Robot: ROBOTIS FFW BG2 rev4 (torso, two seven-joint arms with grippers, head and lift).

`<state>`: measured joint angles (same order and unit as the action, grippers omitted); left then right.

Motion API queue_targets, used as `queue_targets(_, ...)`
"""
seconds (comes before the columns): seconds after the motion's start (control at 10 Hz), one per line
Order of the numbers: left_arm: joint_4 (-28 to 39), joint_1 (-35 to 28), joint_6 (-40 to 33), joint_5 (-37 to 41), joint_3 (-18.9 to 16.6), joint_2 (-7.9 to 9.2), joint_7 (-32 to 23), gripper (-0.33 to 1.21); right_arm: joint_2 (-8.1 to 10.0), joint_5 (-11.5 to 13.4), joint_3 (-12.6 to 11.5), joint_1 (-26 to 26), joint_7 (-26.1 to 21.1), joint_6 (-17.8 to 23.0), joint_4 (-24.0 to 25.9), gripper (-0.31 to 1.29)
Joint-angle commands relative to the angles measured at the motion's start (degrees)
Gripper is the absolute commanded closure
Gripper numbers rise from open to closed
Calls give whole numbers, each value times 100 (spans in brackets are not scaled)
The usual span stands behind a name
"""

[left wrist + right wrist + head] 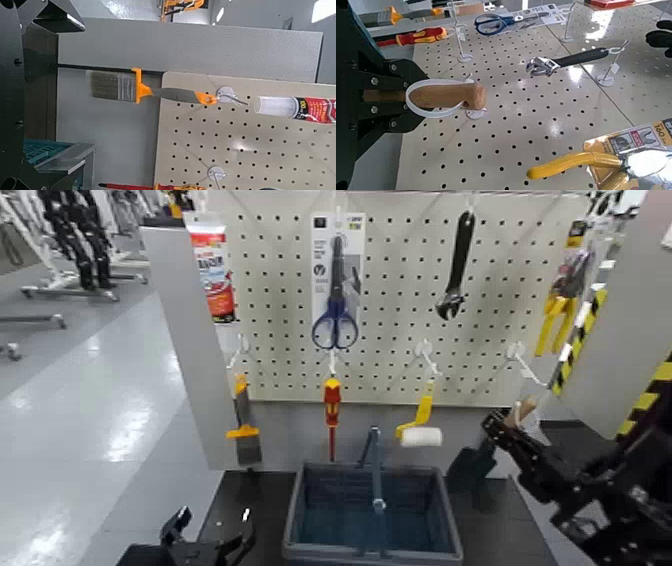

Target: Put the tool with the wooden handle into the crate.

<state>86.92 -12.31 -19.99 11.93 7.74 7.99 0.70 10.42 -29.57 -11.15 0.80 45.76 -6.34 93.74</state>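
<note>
On the card of the yellow-handled pliers, at the pegboard's right edge, figures look like "160". Lettering on the red-and-white tube, by the upper left corner, and on the scissors' card, near the top edge, is too small to read surely.

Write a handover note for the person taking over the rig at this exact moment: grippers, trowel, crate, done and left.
Right gripper: fingers shut on the wooden handle of the trowel, by the pegboard.
Left gripper: open, holding nothing, low on the left of the crate.
Trowel: blade hanging down, to the right of the crate, not in it. Whether its loop is clear of the hook, I cannot tell.
Done: trowel gripped.
Left: make sure it is off the hook, bring it over the crate, lower it in, release.
</note>
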Motion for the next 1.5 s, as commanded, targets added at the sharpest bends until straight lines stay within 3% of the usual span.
queue_targets(0.1,0,0,-5,2,-9,0,0,11,-180,-268,280,-10,-103,397,-462,123)
queue_targets(0.4,0,0,-5,11,-9,0,0,11,-338,-541,570,34,-313,748,-1156,123)
queue_targets(0.6,9,0,-5,11,0,0,0,11,-356,-655,860,157,-357,757,-1490,123)
queue_targets(0.9,9,-9,-14,28,0,0,0,11,-374,-585,1159,298,-542,599,-1622,123)
queue_targets(1.5,9,-17,-41,37,-9,0,0,11,-391,-549,1343,342,-858,186,-1648,117)
